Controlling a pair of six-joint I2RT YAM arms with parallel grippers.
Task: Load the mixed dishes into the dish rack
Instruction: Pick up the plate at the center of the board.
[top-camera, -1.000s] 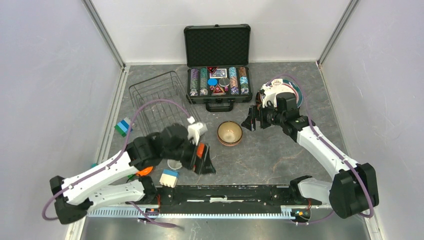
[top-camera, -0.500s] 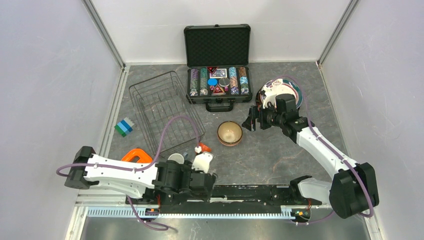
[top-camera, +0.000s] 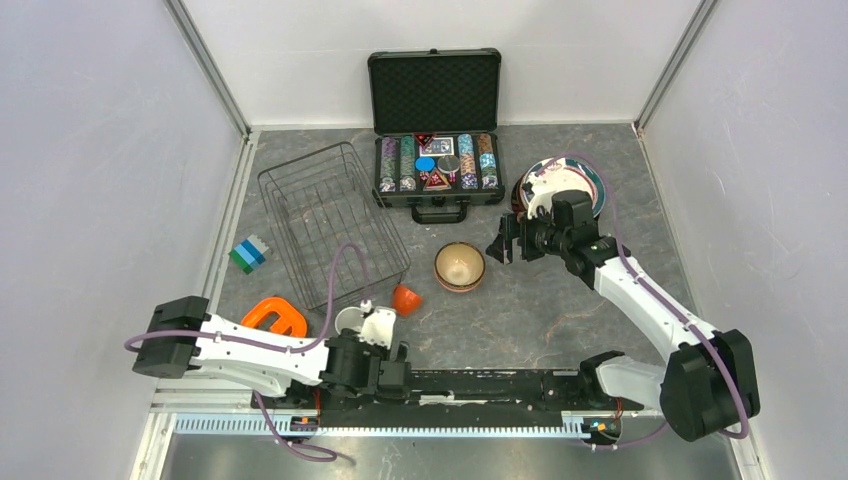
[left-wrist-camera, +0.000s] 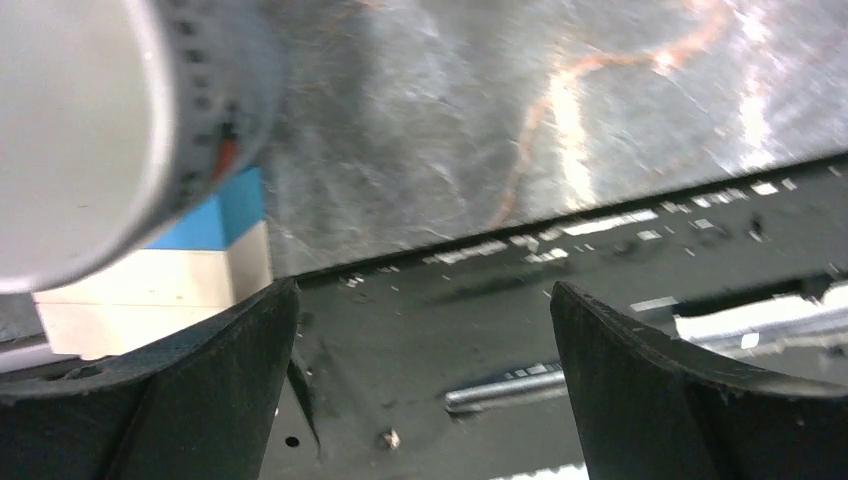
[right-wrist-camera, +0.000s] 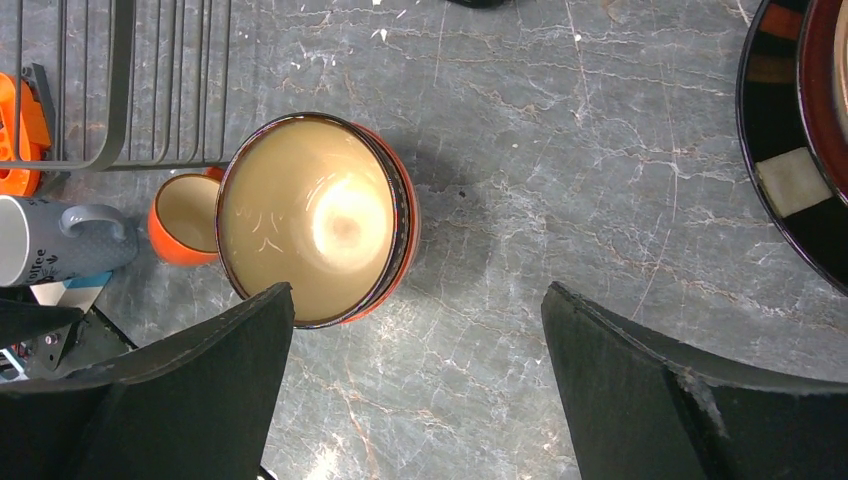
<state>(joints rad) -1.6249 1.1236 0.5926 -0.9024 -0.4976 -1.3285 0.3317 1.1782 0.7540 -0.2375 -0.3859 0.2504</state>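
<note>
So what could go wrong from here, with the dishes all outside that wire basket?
The open right gripper hangs off-centre: the tan bowl with a red outside lies toward one finger, not between both, so coming down could strike its rim.
The small orange cup sits close beside that bowl; a shoved bowl might knock it.
The open left gripper is low near the white mug and white-and-blue block, and could bump them.

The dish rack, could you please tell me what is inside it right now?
No dish shows inside the dish rack; only grey tabletop shows through its wires. The left arm's purple cable crosses its near edge, hiding a thin strip there.
</note>
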